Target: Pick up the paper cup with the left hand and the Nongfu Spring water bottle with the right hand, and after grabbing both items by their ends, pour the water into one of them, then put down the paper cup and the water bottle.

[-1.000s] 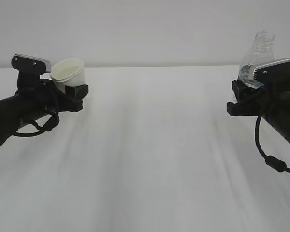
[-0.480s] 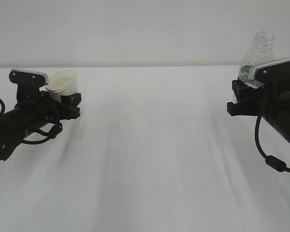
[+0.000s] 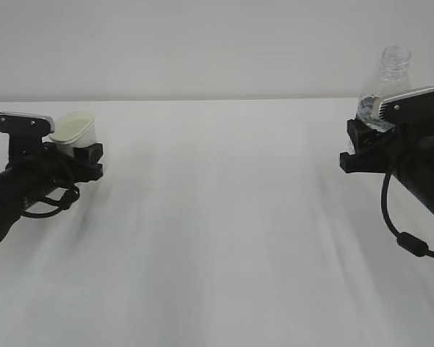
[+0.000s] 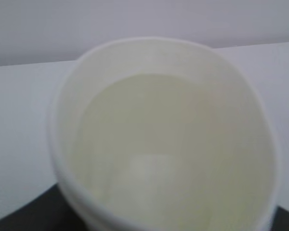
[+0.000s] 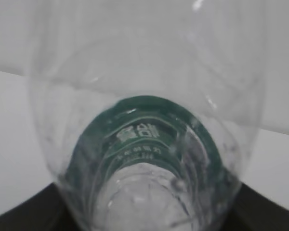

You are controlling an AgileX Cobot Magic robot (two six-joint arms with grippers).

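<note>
Left claw (image 3: 76, 148) gripped paper cup (image 3: 74, 130) by its base, low over table (image 3: 224, 217), w/ rim up so water (image 4: 149, 144) stayed in; right claw (image 3: 362, 141) clamped bottle (image 3: 385, 79) upright, 2 well apart

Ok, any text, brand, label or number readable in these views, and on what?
Bottle: green label band with white print, large Chinese characters and a smaller line below, seen through the plastic and too distorted to read.
Cup: no print visible.
Grippers' grey plates, in the exterior view: no legible marking.
Nothing else carries text.
</note>
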